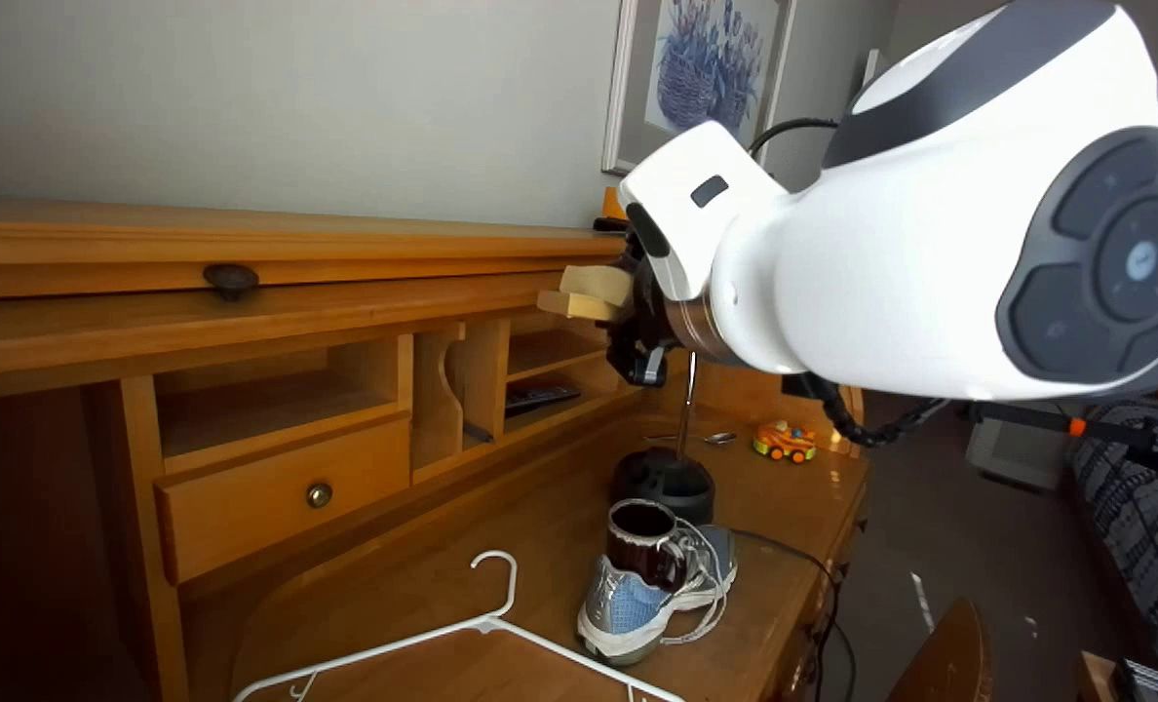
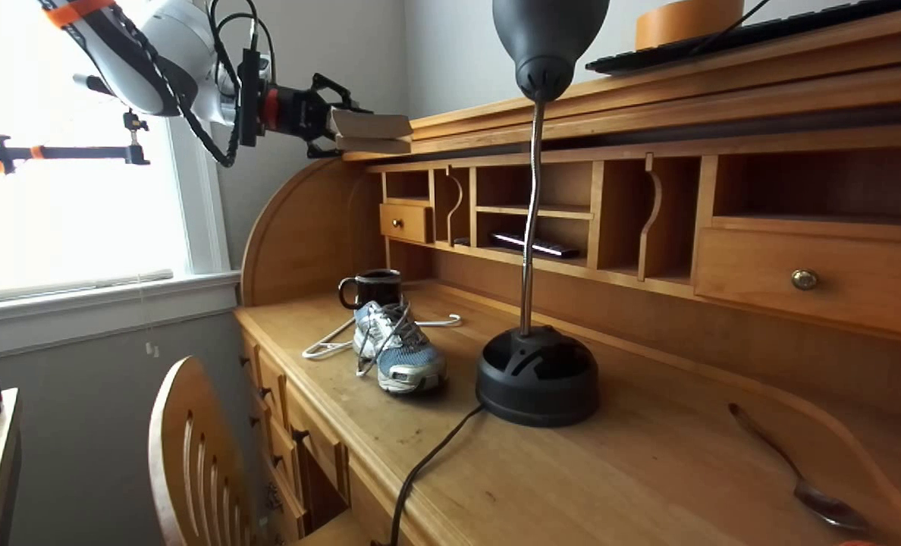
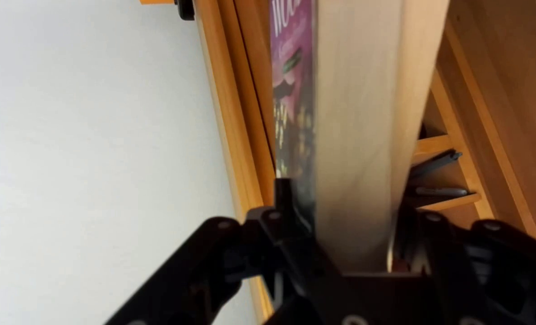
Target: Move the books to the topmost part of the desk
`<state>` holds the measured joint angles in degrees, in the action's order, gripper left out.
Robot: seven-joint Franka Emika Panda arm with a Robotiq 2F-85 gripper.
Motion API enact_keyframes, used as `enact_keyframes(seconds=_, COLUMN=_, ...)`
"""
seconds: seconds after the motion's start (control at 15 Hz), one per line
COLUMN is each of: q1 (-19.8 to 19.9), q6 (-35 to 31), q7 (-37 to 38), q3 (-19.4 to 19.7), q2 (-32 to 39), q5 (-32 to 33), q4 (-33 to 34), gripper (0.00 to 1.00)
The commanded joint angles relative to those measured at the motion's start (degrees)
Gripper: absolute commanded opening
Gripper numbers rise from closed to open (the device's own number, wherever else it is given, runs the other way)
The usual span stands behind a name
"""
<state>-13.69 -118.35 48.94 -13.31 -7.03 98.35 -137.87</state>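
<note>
The books (image 1: 594, 286) are a small stack with pale cream edges; they also show in an exterior view (image 2: 375, 130). In the wrist view the books (image 3: 358, 113) show a purplish picture cover on one side. My gripper (image 2: 337, 129) is shut on one end of the stack, with a finger on each side, also in the wrist view (image 3: 347, 203). The books stick out of the jaws, held in the air near the front edge of the top ledge (image 1: 248, 219) of the honey-coloured desk (image 2: 648, 462), about at its height. I cannot tell whether they touch it.
A black lamp (image 2: 538, 375) rises from the desktop. A keyboard (image 2: 761, 34) and an orange round object (image 2: 685, 23) lie on the ledge. Below are a sneaker (image 2: 409, 356), a dark mug (image 2: 378, 288), a white hanger (image 1: 486, 621), a toy car (image 1: 784, 442) and a spoon (image 2: 807, 485).
</note>
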Motion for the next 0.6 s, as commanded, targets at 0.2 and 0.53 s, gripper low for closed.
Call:
enact_keyframes(seconds=0.2, q1=-0.12, q6=-4.45, q7=-10.51, q3=1.41, q2=-6.26, q5=0.65, q4=0.48, gripper=0.25)
enact_keyframes(seconds=0.53, q1=0.47, q6=-12.59, q7=-16.49, q3=4.28, q2=-8.75, q5=-0.33, q4=3.39, gripper=0.25)
